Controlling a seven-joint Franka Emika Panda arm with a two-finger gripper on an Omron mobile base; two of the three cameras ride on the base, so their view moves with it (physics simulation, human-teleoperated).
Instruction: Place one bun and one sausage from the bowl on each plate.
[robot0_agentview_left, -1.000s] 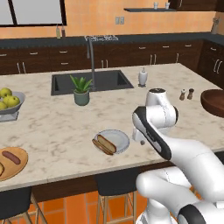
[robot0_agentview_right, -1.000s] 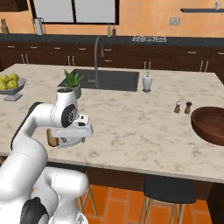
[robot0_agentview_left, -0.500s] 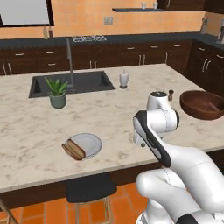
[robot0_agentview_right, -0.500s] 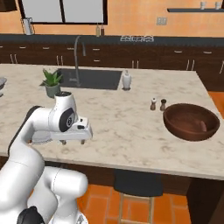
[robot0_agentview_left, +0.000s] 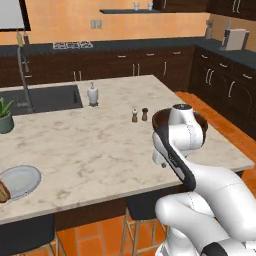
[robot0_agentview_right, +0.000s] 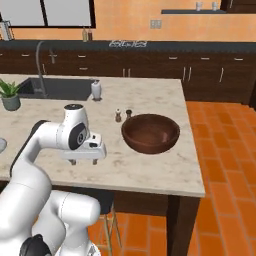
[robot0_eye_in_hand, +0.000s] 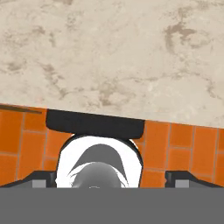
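The bowl (robot0_agentview_right: 150, 132) sits right of centre in the right base frame, on the marble worktop (robot0_agentview_right: 150, 105) near its right end: a wide, deep round of dark brown wood with a thick rim, its hollow showing only bare wood from this side. In the left base frame the bowl (robot0_agentview_left: 160, 117) peeks out behind the arm at centre right. Two small shakers (robot0_agentview_right: 123, 115) stand just beside it, toward the sink (robot0_agentview_right: 55, 87). The grey-white plate (robot0_agentview_left: 19, 181) lies at the lower left edge of the left base frame, near the worktop's front edge, flat with a raised rim, and a bun rests at its left side, cut off by the frame. The pincer (robot0_agentview_right: 84, 161) hangs left of the bowl, high up, short of the worktop's front edge, fingers spread and holding nothing.
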